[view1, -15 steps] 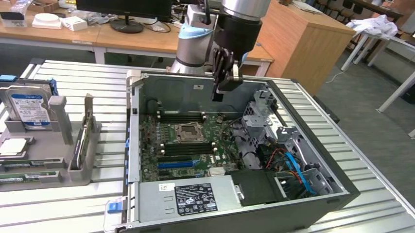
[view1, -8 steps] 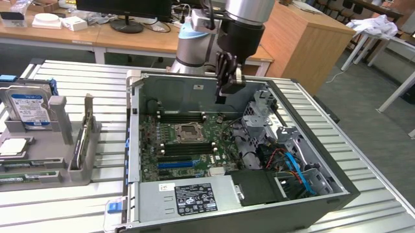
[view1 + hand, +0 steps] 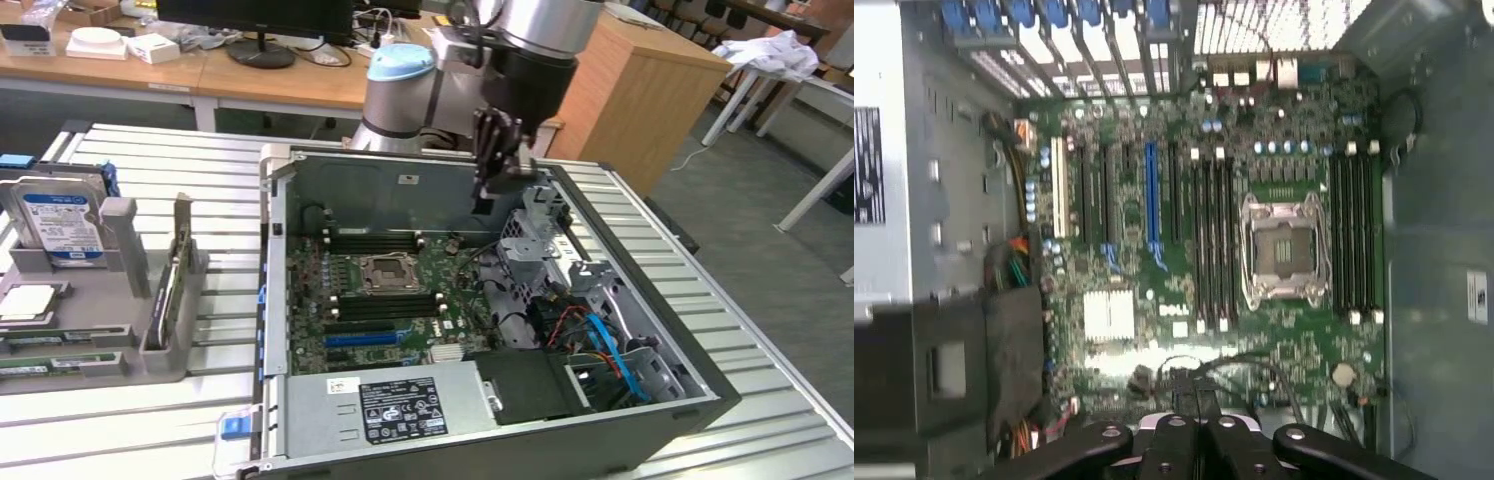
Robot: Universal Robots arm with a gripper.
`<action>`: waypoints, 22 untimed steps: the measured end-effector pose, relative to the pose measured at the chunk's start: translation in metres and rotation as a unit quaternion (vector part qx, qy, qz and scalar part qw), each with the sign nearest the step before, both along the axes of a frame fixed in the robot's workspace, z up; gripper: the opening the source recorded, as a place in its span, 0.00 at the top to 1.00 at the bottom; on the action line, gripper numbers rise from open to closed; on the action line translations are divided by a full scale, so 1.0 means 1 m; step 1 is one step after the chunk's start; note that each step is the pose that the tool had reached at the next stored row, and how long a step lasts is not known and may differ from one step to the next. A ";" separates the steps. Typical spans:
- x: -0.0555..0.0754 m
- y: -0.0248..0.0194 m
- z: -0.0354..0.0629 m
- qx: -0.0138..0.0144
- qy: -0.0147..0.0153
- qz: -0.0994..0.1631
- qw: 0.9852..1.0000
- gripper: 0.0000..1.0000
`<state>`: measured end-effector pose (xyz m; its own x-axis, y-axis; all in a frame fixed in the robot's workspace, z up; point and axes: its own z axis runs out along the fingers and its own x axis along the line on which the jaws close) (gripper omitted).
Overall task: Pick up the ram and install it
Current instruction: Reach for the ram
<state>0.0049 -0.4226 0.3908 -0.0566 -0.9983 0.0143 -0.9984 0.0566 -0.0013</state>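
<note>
We see the gripper (image 3: 487, 190) hanging over the open computer case (image 3: 274, 300), just right of centre in the upper part of the exterior frame, near the case's far wall. In the wrist view the gripper (image 3: 1197, 395) looks straight down on the motherboard (image 3: 1154, 300), and its fingers (image 3: 1184, 425) are drawn narrow, meeting. No thin module is pinched edge-on between them. What we take for the ram (image 3: 40, 366) lies as flat green strips in the grey holder (image 3: 120, 300) at the lower left of the exterior frame. That puts it outside the case, well apart from the fingers, with a hard drive (image 3: 60, 225) standing above it in the frame. The black memory slots (image 3: 380, 240) flank the CPU socket (image 3: 388, 270). In the exterior frame their long axis runs left to right, and they sit below and to the left of the fingertips. In the wrist view the same slots (image 3: 1212, 240) and socket (image 3: 1284, 250) show, and every slot looks empty, so we judge nothing is installed yet
</note>
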 end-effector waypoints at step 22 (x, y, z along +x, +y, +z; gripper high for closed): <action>0.014 -0.0001 -0.0015 0.001 0.000 0.000 1.000 0.90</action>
<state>0.0190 -0.4227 0.3893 -0.0565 -0.9983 0.0116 -0.9984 0.0565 -0.0010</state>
